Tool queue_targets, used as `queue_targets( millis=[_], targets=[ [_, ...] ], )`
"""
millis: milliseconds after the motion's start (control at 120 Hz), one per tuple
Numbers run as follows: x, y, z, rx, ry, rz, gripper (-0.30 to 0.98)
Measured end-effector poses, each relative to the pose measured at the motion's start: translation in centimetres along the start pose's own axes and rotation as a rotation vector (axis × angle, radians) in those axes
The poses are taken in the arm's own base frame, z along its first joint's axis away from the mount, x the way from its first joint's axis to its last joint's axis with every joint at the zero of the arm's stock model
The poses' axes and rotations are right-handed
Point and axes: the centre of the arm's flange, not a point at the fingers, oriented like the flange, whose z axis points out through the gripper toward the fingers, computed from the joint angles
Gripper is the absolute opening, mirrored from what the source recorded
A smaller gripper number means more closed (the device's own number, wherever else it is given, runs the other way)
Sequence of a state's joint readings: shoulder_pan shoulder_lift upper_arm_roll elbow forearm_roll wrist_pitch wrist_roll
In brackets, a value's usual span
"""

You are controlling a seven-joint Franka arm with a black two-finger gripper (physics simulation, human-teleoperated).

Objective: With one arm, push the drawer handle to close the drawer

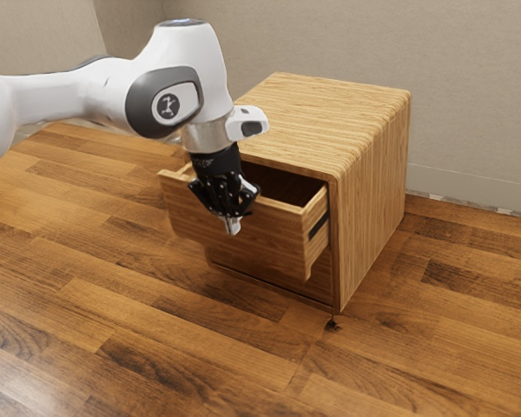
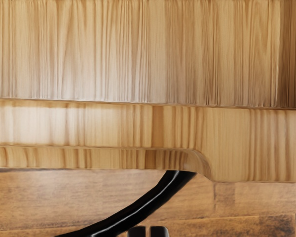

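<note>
Drawer point(image 1: 273, 239): streaky tan wood, partly out of a boxy cabinet point(image 1: 378, 174) with rounded edges. Handle point(image 2: 143, 208): glossy black, curved. Gripper point(image 1: 234, 224): black, at the drawer's front, fingertips drawn together. Floor point(image 1: 200, 339): brown planks, dark mottled grain, soft sheen. Wall point(image 1: 469, 87): plain beige.

Cabinet point(image 1: 373, 191) on the floor point(image 1: 156, 347), wall point(image 1: 469, 104) behind, drawer point(image 1: 278, 243) partway out in front, pincer point(image 1: 234, 226) by the drawer's face.

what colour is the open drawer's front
The drawer front is warm golden-brown wood with fine darker grain, best seen in the exterior view.
</note>
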State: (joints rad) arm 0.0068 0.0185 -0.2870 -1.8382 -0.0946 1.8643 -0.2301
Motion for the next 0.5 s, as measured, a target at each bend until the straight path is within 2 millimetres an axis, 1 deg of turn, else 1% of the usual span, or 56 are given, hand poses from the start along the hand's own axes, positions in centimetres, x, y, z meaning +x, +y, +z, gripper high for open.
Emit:
queue_targets(
  millis=[75, 167, 250, 317, 358, 408, 500],
  targets=[
    [0.8, 0.1, 0.1, -0.007, 0.000, 0.004, -0.10],
    [1.6, -0.6, 0.2, 0.006, 0.005, 0.002, -0.10],
    [2.6, -2.2, -0.3, 0.016, 0.020, -0.016, -0.09],
    [3.7, -3.9, -0.3, 0.018, 0.025, -0.038, -0.10],
    [4.4, -4.5, -0.3, 0.017, 0.028, -0.046, -0.10],
    [5.2, -4.6, -0.3, 0.013, 0.033, -0.044, -0.10],
    [6.3, -4.1, -0.2, 0.005, 0.039, -0.031, -0.10]
  ],
)
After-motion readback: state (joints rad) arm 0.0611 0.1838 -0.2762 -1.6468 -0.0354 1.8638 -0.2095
